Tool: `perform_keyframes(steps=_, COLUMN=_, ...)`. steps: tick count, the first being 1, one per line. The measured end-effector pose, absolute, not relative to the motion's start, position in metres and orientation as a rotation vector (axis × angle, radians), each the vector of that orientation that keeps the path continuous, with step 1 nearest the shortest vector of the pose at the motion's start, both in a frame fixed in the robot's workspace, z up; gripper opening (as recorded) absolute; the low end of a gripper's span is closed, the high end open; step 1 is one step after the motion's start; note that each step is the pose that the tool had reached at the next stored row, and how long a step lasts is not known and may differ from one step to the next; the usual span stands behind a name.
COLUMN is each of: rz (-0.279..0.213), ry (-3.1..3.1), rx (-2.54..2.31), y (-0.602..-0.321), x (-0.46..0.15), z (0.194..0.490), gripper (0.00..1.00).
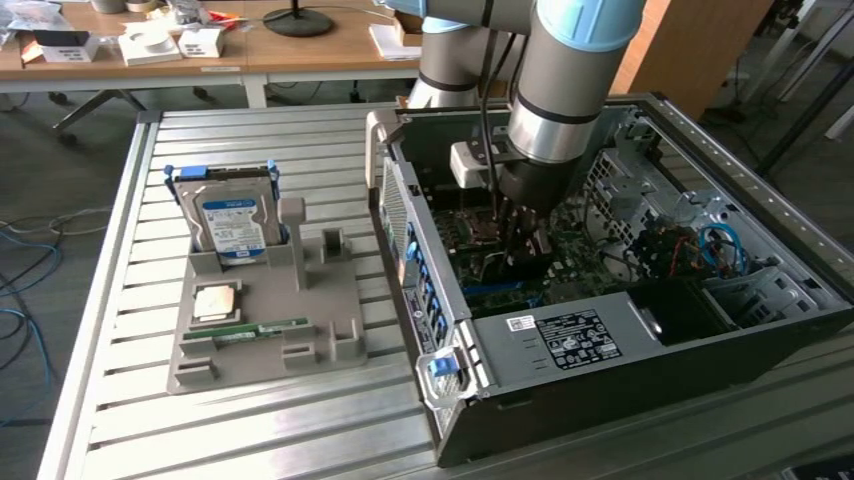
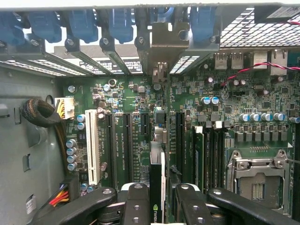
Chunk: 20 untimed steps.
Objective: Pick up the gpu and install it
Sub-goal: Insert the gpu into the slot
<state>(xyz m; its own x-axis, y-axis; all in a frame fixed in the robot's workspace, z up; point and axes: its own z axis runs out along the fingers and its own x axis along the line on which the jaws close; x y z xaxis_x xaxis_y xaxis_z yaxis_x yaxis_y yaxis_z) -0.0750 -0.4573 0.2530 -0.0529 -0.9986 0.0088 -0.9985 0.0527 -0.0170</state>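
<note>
My gripper (image 2: 158, 199) reaches down inside the open computer case (image 1: 574, 335), just over the green motherboard (image 2: 126, 140). Its black fingers (image 2: 136, 201) are shut on the gpu (image 2: 156, 180), a thin dark card seen edge-on with a small logo near my fingers. The card stands upright between two long black expansion slots, and its metal bracket (image 2: 161, 44) points at the case's rear slot openings. I cannot tell whether its lower edge sits in a slot. In the exterior view the gripper (image 1: 514, 228) hangs from the arm at the middle of the board.
A white slot (image 2: 92, 147) and a black cable bundle (image 2: 40, 112) lie beside the card. Blue clips (image 2: 119, 23) line the rear wall. On the slatted table, a grey fixture (image 1: 320, 320) holds a hard drive (image 1: 230, 220), a memory stick (image 1: 260, 330) and a chip (image 1: 216, 303).
</note>
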Motion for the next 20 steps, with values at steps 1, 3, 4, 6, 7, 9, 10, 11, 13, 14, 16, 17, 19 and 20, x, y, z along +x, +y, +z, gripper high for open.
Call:
perform_keyframes(steps=1, rz=-0.029, ry=2.275, rx=-2.158, y=-0.4573, x=-0.075, z=0.2529, gripper=0.26)
perform_keyframes(steps=3, rz=-0.029, ry=2.275, rx=-2.158, y=-0.4573, x=-0.075, z=0.2529, gripper=0.26)
perform_keyframes(steps=4, rz=-0.029, ry=2.275, rx=-2.158, y=-0.4573, x=-0.075, z=0.2529, gripper=0.26)
perform_keyframes(steps=6, rz=-0.029, ry=2.275, rx=-2.158, y=-0.4573, x=-0.075, z=0.2529, gripper=0.26)
perform_keyframes(steps=7, rz=-0.029, ry=2.275, rx=-2.158, y=-0.4573, x=-0.075, z=0.2529, gripper=0.26)
perform_keyframes(steps=9, rz=-0.029, ry=2.275, rx=-2.158, y=-0.4573, x=-0.075, z=0.2538, gripper=0.26)
perform_keyframes(steps=10, rz=-0.028, ry=2.275, rx=-2.158, y=-0.4573, x=-0.075, z=0.2546, gripper=0.26)
perform_keyframes(steps=11, rz=-0.028, ry=2.275, rx=-2.157, y=-0.4573, x=-0.075, z=0.2555, gripper=0.26)
perform_keyframes(steps=13, rz=-0.029, ry=2.274, rx=-2.156, y=-0.4573, x=-0.075, z=0.2561, gripper=0.26)
perform_keyframes(steps=14, rz=-0.029, ry=2.273, rx=-2.156, y=-0.4573, x=-0.0749, z=0.2561, gripper=0.26)
perform_keyframes(steps=16, rz=-0.029, ry=2.273, rx=-2.156, y=-0.4573, x=-0.075, z=0.2562, gripper=0.26)
perform_keyframes(steps=17, rz=-0.029, ry=2.273, rx=-2.157, y=-0.4573, x=-0.075, z=0.2563, gripper=0.26)
perform_keyframes(steps=19, rz=-0.031, ry=2.268, rx=-2.161, y=-0.4572, x=-0.075, z=0.2563, gripper=0.26)
perform_keyframes(steps=20, rz=-0.031, ry=2.265, rx=-2.164, y=-0.4571, x=-0.075, z=0.2564, gripper=0.26)
